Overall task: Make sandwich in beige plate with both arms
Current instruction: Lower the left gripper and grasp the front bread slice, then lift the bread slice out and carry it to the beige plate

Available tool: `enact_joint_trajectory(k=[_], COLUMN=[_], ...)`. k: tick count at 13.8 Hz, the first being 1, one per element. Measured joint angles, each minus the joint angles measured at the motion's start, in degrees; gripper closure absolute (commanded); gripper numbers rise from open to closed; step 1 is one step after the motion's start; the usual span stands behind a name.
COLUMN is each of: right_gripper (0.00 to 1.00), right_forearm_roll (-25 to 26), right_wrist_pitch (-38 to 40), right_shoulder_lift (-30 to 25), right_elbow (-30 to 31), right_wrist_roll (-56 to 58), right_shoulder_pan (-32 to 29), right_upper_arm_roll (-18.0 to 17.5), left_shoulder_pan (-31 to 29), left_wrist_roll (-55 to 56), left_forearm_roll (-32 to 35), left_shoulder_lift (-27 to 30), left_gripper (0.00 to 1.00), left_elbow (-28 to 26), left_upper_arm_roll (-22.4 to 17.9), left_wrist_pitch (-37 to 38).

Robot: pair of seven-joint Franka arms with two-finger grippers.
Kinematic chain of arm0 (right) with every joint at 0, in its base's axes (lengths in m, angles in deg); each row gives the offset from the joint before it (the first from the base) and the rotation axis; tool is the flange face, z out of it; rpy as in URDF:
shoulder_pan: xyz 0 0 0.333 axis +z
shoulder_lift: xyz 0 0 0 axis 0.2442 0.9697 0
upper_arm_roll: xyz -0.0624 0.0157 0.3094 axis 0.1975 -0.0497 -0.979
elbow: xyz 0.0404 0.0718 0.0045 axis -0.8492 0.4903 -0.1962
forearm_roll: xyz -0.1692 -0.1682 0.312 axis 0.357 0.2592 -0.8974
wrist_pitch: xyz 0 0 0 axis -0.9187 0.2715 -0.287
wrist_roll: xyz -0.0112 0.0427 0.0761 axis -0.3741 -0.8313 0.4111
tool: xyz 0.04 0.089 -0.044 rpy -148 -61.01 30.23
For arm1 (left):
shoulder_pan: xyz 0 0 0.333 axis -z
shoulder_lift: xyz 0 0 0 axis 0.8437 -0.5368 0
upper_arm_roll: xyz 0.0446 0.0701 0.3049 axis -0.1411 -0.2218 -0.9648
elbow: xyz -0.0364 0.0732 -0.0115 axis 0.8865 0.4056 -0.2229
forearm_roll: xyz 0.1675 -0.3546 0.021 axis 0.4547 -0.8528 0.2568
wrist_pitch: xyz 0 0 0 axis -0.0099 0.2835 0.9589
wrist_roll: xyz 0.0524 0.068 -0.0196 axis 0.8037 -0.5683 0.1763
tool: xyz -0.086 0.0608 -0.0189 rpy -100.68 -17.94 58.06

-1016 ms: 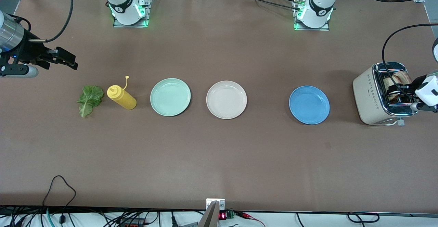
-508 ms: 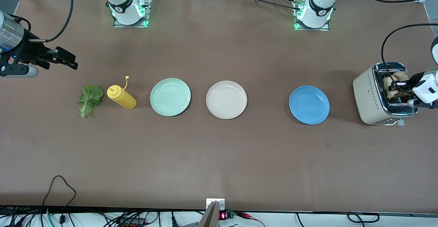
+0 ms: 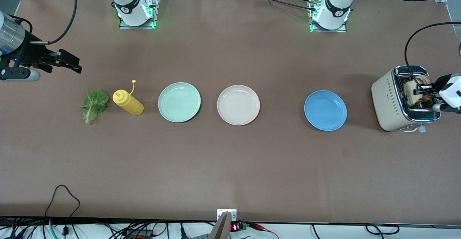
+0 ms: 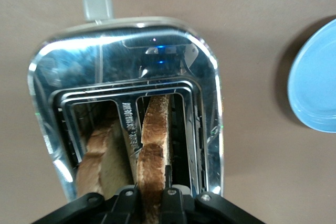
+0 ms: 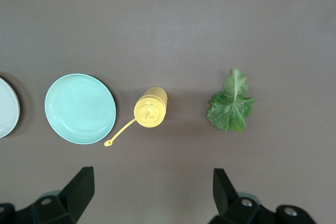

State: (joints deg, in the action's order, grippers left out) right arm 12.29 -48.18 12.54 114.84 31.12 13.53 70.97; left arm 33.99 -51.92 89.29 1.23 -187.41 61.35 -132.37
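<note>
A brown table (image 3: 230,167) is seen from a high camera facing two white robot arms. Nearest that camera, black cables trail along the table's edge.

In a row across the middle lie five things. From the right arm's end they are one green lettuce leaf (image 3: 94,105), one yellow squeeze bottle (image 3: 128,102) lying on its side, one mint-green plate (image 3: 179,102), one beige plate (image 3: 238,105) and one blue plate (image 3: 325,110). The three plates are all bare and set well apart. The beige plate sits between the other two plates.

At the left arm's end stands one cream toaster (image 3: 390,100) with a chrome top. Two bread slices are seen in its two slots in the left wrist view. The left gripper (image 4: 152,200) is closed onto the upper edge of one toasted slice (image 4: 154,153), which stands upright and partly raised from its slot. The second slice (image 4: 101,162) is seated lower in the neighbouring slot.

The right gripper (image 3: 68,63) is held in the air over bare table at the right arm's end, waiting. Its fingers (image 5: 80,186) are spread wide and hold nothing.

Farthest from the camera, the two arm bases are bolted to the table, each lit green.
</note>
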Motion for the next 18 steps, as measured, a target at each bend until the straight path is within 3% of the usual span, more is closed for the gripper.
enact_joint_trajectory(k=[3, 6, 9, 13, 15, 18], right_gripper=[0.0, 0.0, 0.0, 0.0, 0.0, 0.0], right_forearm_roll=[0.0, 0.0, 0.0, -0.01, -0.01, -0.01], right_wrist_pitch=[0.0, 0.0, 0.0, 0.0, 0.0, 0.0], right_shoulder_lift=[-0.02, -0.02, -0.03, -0.03, -0.03, -0.03], right_elbow=[0.0, 0.0, 0.0, -0.02, -0.02, -0.03], right_wrist_roll=[0.0, 0.01, 0.01, 0.01, 0.01, 0.02], right_shoulder_pan=[0.0, 0.0, 0.0, 0.0, 0.0, -0.01], right_upper_arm_roll=[0.0, 0.0, 0.0, -0.02, -0.01, -0.01], left_shoulder_pan=[2.2, 5.76, 10.61, 21.16, 26.83, 29.88], left_wrist_roll=[0.01, 0.04, 1.38, 12.15, 16.07, 18.11], left_forearm_roll=[0.01, 0.01, -0.01, -0.99, -6.43, -24.75], left_shoulder_lift=[0.92, 1.23, 1.22, -0.08, -1.99, -8.26], left_gripper=[0.99, 0.99, 0.99, 0.99, 0.99, 1.0], left_elbow=[7.22, 13.02, 14.87, 14.86, 14.86, 15.3], left_upper_arm_roll=[0.62, 0.87, 1.12, 1.64, 1.81, 1.82], left_wrist_pitch=[7.36, 9.98, 10.37, 10.46, 10.47, 8.54])
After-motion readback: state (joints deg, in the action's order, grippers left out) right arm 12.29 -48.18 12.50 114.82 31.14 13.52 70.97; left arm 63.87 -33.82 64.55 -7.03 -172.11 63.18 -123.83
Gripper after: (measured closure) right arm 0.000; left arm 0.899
